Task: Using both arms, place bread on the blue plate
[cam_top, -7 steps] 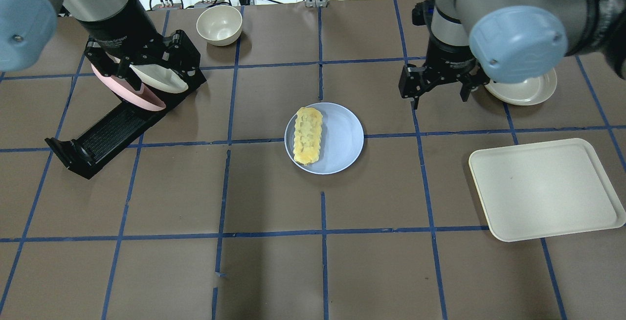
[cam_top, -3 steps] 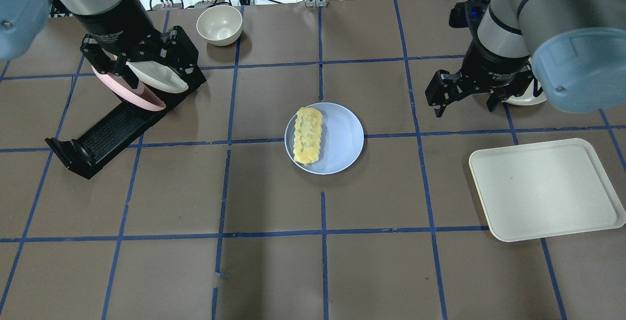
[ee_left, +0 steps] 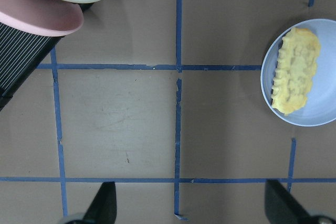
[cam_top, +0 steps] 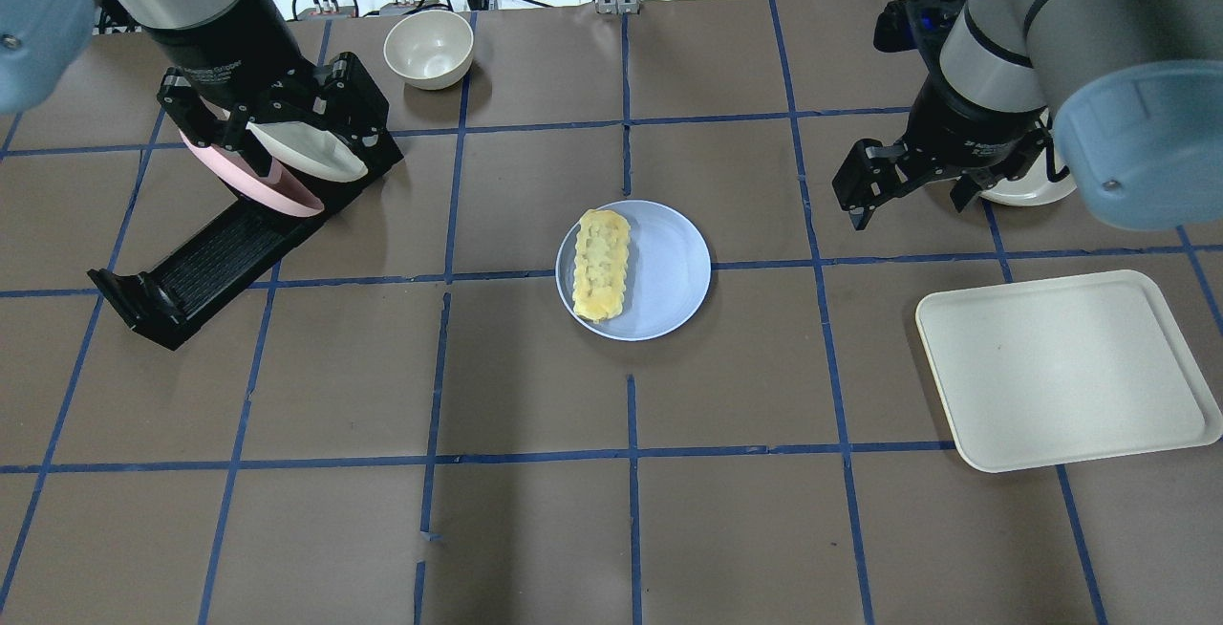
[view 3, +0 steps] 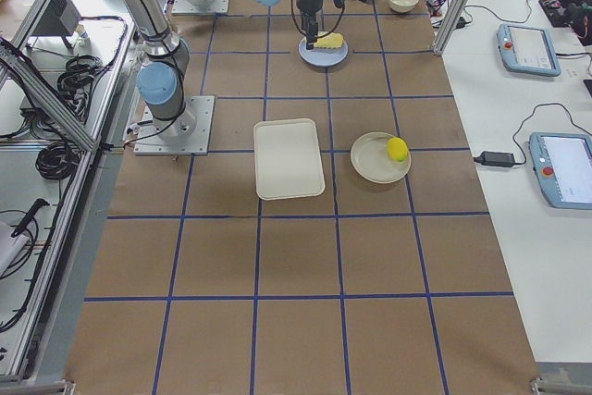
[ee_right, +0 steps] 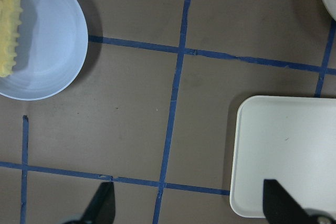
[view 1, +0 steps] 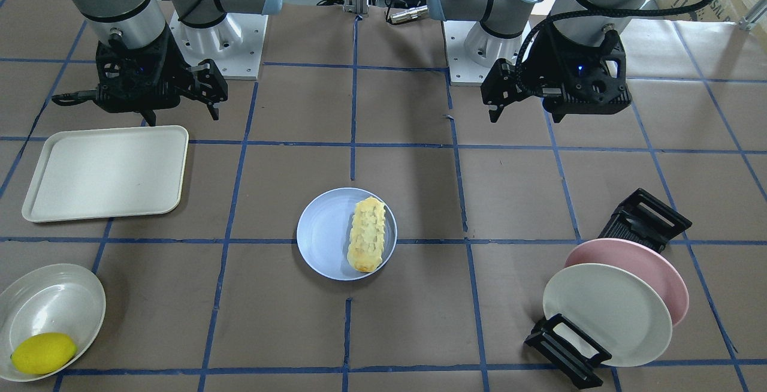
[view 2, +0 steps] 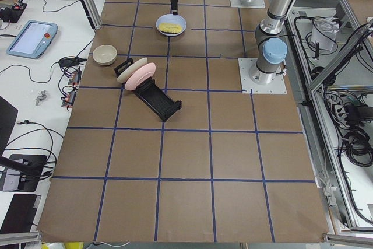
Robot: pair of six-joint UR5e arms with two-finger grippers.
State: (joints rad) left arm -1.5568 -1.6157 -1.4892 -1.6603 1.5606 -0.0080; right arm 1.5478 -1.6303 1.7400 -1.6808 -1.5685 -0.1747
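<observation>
The pale-yellow bread (cam_top: 602, 265) lies along the left part of the blue plate (cam_top: 674, 271) at the table's middle. Both also show in the front view, bread (view 1: 367, 242) on plate (view 1: 320, 236). My left gripper (cam_top: 234, 142) is open and empty, high above bare table, far left of the plate. Its wrist view shows the bread (ee_left: 295, 69) at the right edge. My right gripper (cam_top: 912, 204) is open and empty, to the right of the plate. Its wrist view shows the plate (ee_right: 52, 40) at the upper left.
A cream tray (cam_top: 1070, 372) lies at the right. A black dish rack (view 1: 644, 221) holds a pink plate (view 1: 653, 266) and a cream plate (view 1: 605, 314). A small bowl (cam_top: 428, 47) stands at the back. A lemon (view 1: 42, 353) lies in a cream dish (view 1: 54, 302).
My right arm has swung to the right, away from the blue plate, and its gripper stays open. The left arm has barely shifted. The bread and plate have not moved.
</observation>
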